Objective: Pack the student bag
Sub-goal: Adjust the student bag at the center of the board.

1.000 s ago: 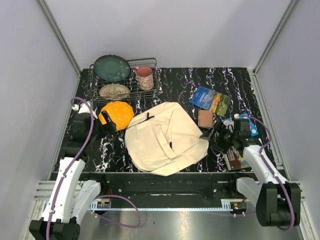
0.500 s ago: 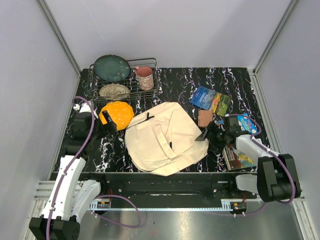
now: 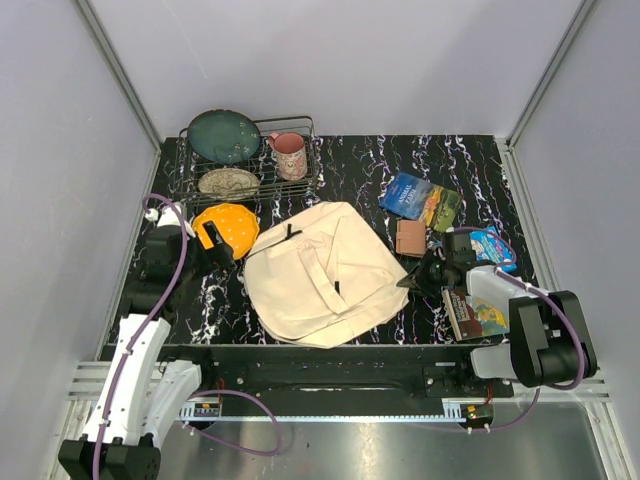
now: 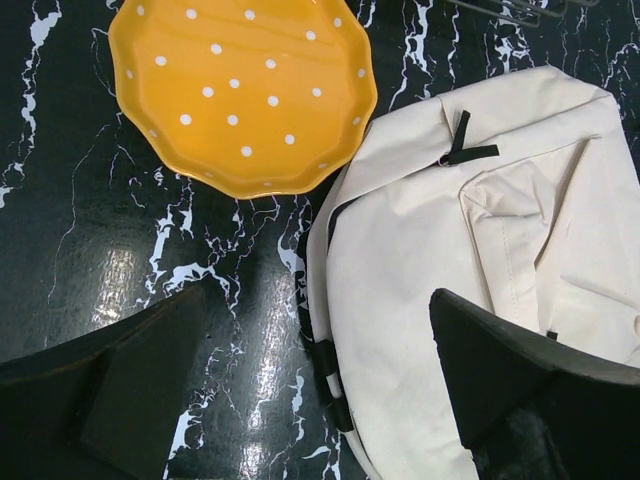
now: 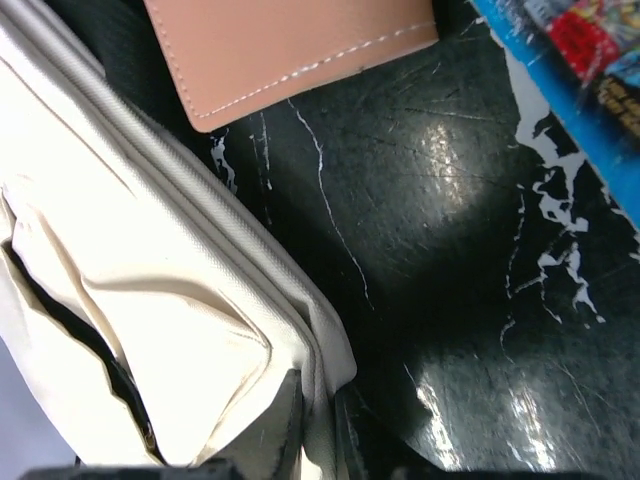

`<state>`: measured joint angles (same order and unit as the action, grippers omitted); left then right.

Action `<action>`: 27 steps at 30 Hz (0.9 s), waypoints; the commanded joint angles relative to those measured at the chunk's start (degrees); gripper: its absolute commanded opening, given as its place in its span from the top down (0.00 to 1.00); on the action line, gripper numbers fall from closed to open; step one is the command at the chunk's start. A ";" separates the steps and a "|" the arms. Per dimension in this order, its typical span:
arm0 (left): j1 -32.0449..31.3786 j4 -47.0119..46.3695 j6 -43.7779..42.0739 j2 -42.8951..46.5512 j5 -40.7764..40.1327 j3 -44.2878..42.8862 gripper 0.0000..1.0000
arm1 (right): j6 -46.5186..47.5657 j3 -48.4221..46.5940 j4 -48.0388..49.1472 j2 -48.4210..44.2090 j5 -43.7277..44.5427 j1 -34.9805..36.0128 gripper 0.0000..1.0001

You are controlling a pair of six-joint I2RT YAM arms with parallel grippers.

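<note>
**Operator:** Where does the student bag (image 3: 320,275) lie against my right pincer?

**Spotter:** The bag lies flat in the middle of the black marbled table (image 3: 470,160), with its straps across the top. Your right gripper (image 3: 414,278) sits low at the bag's right edge. In the right wrist view its fingers (image 5: 372,445) stand close together with the bag's cream seam pinched between them. You are clamped on the bag's rim there. A dark slit in the cloth shows just to the left of the pinch.

**Operator:** And my left one?

**Spotter:** Your left gripper (image 4: 318,310) hangs over the bag's left edge with its jaws wide apart, holding nothing. One finger is over bare table to the left of the bag and the other is over the bag's cloth. A strap with black fittings runs along the bag's edge between the two fingers. The yellow dotted dish (image 4: 245,90) lies just beside the bag's back-left corner. I cannot tell whether cloth and dish touch.

**Operator:** What else lies near the bag?

**Spotter:** A pink-brown wallet (image 5: 290,50) lies just off the bag's right edge, beyond your right gripper and apart from the cloth. A blue book (image 3: 420,200) lies farther back, to the right of the bag. A wire rack (image 3: 250,180) stands behind the bag's left corner and holds a green plate (image 3: 224,136) and a pink mug (image 3: 290,155).
</note>
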<state>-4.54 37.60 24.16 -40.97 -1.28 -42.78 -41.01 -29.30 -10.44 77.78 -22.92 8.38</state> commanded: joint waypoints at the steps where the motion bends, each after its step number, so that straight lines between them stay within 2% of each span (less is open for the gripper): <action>1: 0.32 -2.27 -0.61 0.80 2.42 -1.34 0.01 | 1.98 -2.95 -3.25 -4.91 6.21 0.41 0.98; 7: 0.23 -2.89 -0.78 0.28 3.82 -1.25 0.01 | 11.64 -11.82 -9.94 -11.24 14.47 0.41 1.00; 14: 0.32 -3.24 -1.14 -0.78 5.76 -1.25 0.01 | 23.25 -27.97 -15.30 -5.89 11.66 0.41 1.00; 17: 0.32 -3.33 -1.22 -0.78 6.46 -1.25 0.01 | 25.98 -35.81 -21.89 -1.50 22.27 0.41 0.97; 18: 0.32 -3.41 -1.31 -0.69 6.90 -1.16 0.01 | 27.81 -37.39 -23.91 0.51 25.26 0.41 0.92; 20: 0.32 -3.68 -1.49 -0.95 7.08 -1.07 0.01 | 30.10 -40.92 -24.37 2.54 25.82 0.41 0.88; 22: 0.32 -3.68 -1.57 -0.95 7.34 -0.99 0.01 | 30.91 -42.93 -24.89 5.88 26.17 0.41 0.74; 24: 0.32 -3.59 -1.57 -1.13 7.78 -0.90 0.01 | 30.03 -44.26 -26.82 9.65 27.13 0.41 0.65; 26: 0.32 -3.68 -1.57 -1.39 8.05 -0.90 0.01 | 27.24 -43.83 -27.44 11.34 28.61 0.32 0.39; 27: 0.32 -3.59 -1.57 -1.48 8.05 -0.90 0.01 | 25.91 -43.22 -27.71 12.13 29.33 0.41 0.31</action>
<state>-4.49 36.32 23.53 -42.06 4.91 -42.78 -13.37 -71.29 -35.05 86.76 1.26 8.71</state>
